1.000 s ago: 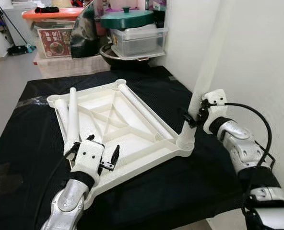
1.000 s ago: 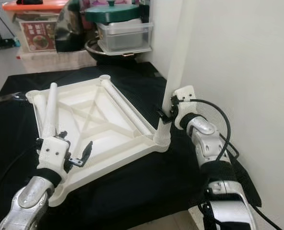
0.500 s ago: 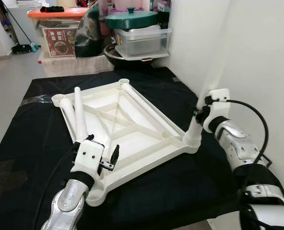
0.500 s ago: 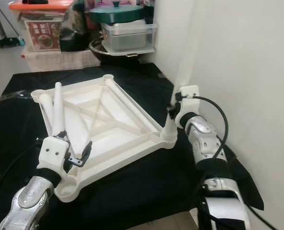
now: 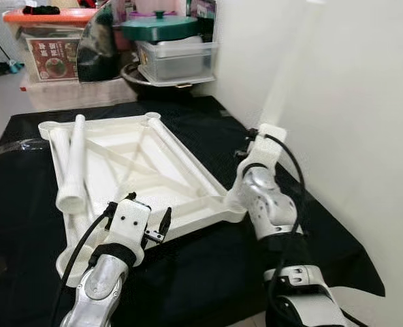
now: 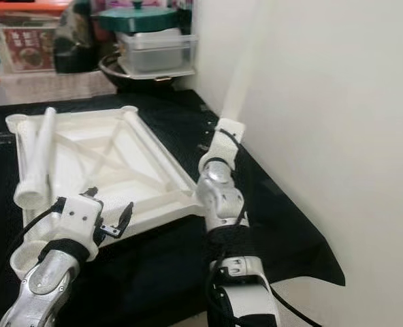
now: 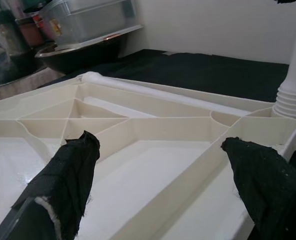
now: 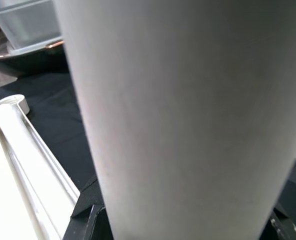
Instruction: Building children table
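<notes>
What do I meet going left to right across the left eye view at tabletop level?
Loose white leg lying on the upturned tabletop → left end effector, open at the near rim → upright leg at the right corner, held at the right end effector.

The left hand [image 5: 147, 221] is reaching forward low at the robot's left, its silver forearm angling up from below, and its two black cloth-padded fingers [image 7: 68, 175] are standing wide apart with nothing between them. The right arm is bending sharply at the elbow, its white wrist raised, and the right hand [image 5: 250, 146] is clamping something pale and round.
</notes>
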